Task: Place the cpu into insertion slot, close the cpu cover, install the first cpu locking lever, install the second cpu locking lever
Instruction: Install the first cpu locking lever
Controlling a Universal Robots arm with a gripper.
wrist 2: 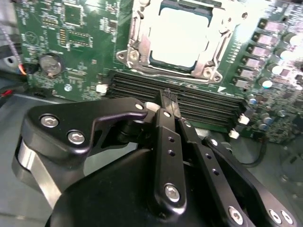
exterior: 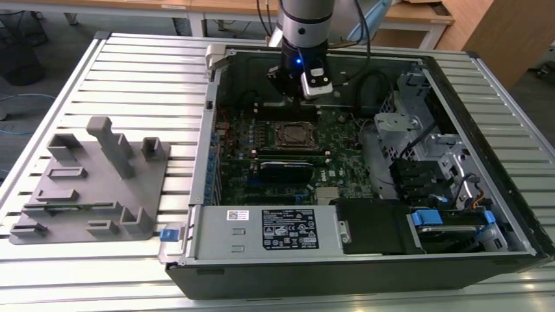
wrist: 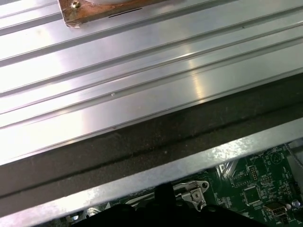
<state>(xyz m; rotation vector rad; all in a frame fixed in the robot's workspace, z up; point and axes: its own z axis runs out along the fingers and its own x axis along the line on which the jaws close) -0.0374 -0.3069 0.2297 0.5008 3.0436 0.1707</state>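
Note:
The cpu [wrist 2: 179, 34] lies flat in the insertion slot [exterior: 295, 134], its pale metal top facing up. The silvery cpu cover [wrist 2: 137, 45] sits down around it as a frame. My gripper [wrist 2: 168, 98] hangs above the memory slots just beside the socket, its two black fingers [wrist 2: 163, 137] pressed together with nothing between them. In the exterior view my gripper [exterior: 292, 95] hovers over the board on the far side of the socket. I cannot tell how the locking levers stand.
The open computer case [exterior: 485, 149] rests on a slatted aluminium table [wrist: 142, 85]. A black graphics card [exterior: 286, 170] sits near the socket, drive cages [exterior: 425, 169] at the exterior view's right, a grey fixture plate [exterior: 87, 188] at its left.

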